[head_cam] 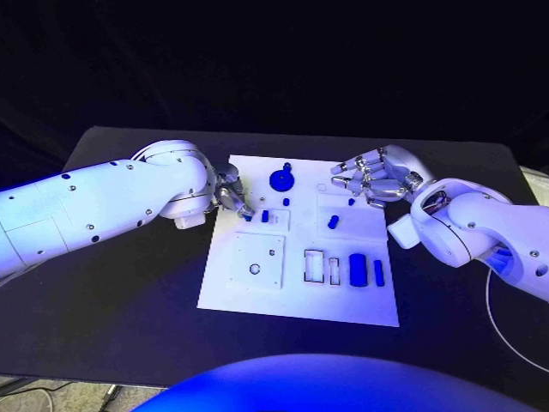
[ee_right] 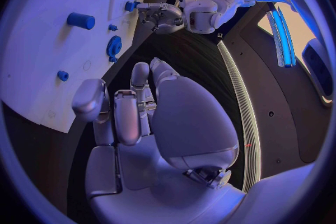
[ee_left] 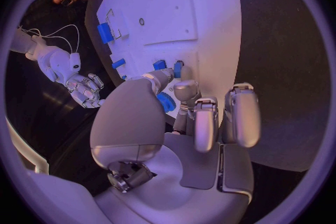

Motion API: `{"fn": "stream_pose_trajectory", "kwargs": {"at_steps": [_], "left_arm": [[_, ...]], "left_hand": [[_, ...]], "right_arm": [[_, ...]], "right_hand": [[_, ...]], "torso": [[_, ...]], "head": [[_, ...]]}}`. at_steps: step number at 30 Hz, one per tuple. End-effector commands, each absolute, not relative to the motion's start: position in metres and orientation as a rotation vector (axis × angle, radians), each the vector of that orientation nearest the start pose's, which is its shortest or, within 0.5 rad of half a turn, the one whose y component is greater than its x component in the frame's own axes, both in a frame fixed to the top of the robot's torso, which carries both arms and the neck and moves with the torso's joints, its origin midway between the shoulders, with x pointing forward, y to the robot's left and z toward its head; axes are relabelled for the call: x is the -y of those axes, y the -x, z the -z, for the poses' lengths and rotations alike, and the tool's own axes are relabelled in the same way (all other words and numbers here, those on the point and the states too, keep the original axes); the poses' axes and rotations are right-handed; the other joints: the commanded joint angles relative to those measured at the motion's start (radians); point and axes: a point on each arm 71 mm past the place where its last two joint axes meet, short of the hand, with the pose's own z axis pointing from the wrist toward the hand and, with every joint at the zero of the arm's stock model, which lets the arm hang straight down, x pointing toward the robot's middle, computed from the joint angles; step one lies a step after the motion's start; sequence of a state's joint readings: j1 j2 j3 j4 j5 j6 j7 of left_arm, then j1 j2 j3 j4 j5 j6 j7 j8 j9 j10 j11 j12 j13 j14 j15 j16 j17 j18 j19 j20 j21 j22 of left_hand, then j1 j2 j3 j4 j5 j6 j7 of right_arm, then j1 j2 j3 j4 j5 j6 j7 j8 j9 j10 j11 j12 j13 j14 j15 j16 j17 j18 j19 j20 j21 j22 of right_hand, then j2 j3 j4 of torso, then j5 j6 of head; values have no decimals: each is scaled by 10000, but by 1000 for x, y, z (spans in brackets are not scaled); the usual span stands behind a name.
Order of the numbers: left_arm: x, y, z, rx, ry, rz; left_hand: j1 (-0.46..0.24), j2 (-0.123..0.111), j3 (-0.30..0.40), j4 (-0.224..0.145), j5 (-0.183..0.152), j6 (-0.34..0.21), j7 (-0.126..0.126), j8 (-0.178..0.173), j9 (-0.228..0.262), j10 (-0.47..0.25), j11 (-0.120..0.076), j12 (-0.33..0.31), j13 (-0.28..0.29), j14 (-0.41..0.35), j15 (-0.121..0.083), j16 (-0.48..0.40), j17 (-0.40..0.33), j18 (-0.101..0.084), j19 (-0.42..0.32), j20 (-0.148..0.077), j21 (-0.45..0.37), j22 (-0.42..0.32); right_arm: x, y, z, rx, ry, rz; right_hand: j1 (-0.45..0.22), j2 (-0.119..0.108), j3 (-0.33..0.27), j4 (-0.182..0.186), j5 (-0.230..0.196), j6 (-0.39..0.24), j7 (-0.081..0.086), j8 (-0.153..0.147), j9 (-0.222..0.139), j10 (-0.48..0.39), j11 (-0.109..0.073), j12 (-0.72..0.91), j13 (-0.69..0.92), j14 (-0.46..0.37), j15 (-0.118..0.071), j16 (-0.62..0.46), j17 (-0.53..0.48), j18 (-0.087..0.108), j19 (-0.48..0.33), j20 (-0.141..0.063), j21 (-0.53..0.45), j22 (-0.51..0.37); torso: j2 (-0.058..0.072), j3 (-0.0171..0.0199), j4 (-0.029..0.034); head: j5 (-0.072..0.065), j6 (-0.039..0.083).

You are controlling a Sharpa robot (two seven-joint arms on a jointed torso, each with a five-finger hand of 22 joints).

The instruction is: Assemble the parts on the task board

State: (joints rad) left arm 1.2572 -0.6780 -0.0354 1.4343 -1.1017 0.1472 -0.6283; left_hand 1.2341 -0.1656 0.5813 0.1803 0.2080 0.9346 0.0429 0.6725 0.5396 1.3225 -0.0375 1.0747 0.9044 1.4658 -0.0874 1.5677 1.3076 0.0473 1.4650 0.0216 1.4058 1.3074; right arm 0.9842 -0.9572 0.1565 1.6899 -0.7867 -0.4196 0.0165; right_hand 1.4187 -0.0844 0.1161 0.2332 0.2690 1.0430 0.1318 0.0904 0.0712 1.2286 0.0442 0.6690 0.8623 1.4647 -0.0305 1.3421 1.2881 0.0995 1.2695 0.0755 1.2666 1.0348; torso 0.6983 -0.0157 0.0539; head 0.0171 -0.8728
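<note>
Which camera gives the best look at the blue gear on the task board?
The right wrist view: the blue gear shows its toothed rim, unobstructed, on the task board. The head view shows it smaller, from above, between the left hand and right hand. I cannot make it out in the left wrist view.

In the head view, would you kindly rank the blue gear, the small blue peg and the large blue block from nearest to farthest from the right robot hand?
From the right robot hand:
1. Small blue peg, mid-board.
2. Blue gear, board's far edge; nearly as close.
3. Large blue block, near edge.
</note>
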Motion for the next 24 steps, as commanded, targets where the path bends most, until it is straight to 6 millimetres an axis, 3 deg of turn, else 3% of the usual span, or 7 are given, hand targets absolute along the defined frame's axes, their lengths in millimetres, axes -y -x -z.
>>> {"fn": "stream_pose_trajectory", "kwargs": {"at_steps": [1, 24], "left_arm": [[-162, -500, 205, -22989, 1151, 3260], [-164, -498, 209, -23342, 628, 2837]], "left_hand": [[2, 78, 1205, -1158, 31, 14, -82, 44, 5, 78, 3, 27, 6, 1050, -10, 31, 2632, -9, 210, 26, 29, 1156], [-2, 67, 1242, -1210, 37, 27, -86, 44, -4, 96, -2, 34, 16, 1050, -16, 31, 2632, -18, 229, 21, 61, 1187]], "right_arm": [[217, -445, 197, -16761, -5973, -11143], [216, -445, 198, -16808, -5964, -11158]], "right_hand": [[-110, 22, 5, 29, -14, -49, -2, -3, 9, -45, -27, 17, -13, 468, -9, -54, -12, 112, -50, 27, -61, -10], [-110, 22, 5, 29, -14, -49, -2, -3, 9, -45, -27, 17, -13, 468, -9, -54, -12, 112, -50, 27, -61, -10]], "torso": [[3, 6, 3], [-1, 2, 2]], "head": [[8, 2], [-1, 2]]}}
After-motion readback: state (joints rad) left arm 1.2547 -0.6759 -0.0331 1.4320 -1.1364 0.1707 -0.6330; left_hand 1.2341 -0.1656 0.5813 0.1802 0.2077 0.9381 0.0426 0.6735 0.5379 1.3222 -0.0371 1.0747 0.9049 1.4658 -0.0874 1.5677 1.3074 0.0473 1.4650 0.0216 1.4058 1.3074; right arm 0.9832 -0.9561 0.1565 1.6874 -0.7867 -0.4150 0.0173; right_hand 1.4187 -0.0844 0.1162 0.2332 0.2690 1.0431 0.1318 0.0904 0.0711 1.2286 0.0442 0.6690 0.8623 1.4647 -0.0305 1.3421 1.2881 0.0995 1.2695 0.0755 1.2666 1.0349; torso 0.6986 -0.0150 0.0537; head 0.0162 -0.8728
